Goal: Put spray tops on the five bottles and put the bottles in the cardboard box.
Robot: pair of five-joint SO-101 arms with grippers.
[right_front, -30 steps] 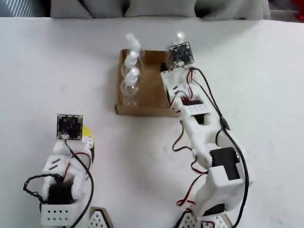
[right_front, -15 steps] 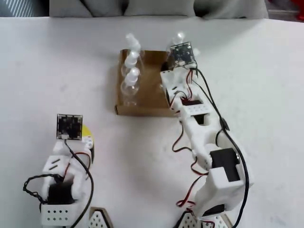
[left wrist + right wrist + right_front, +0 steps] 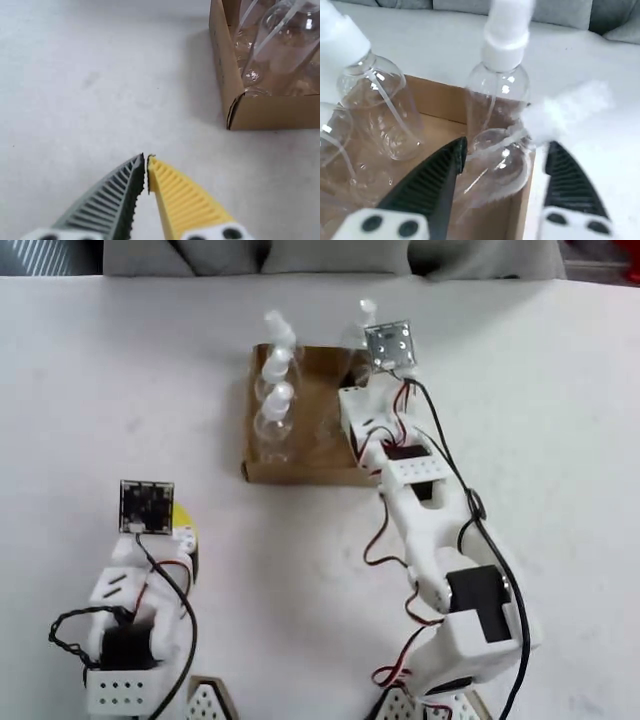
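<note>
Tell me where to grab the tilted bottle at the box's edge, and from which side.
Take the tilted bottle by its clear round body, just under the neck, from above, one finger of the right gripper each side. Its spray top leans out over the cardboard box wall and an upright bottle stands close beside it, so a sideways approach looks blocked.

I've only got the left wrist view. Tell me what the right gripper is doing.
Observer: The right gripper is open over the cardboard box, with a tilted bottle between its jaws.
Operator: Report whether that bottle has a spray top.
Observer: It does; the white spray top pokes out beyond the box's edge.
Operator: Give me the other bottles' position.
Observer: From above, a row of bottles stands along the box's opposite side.
</note>
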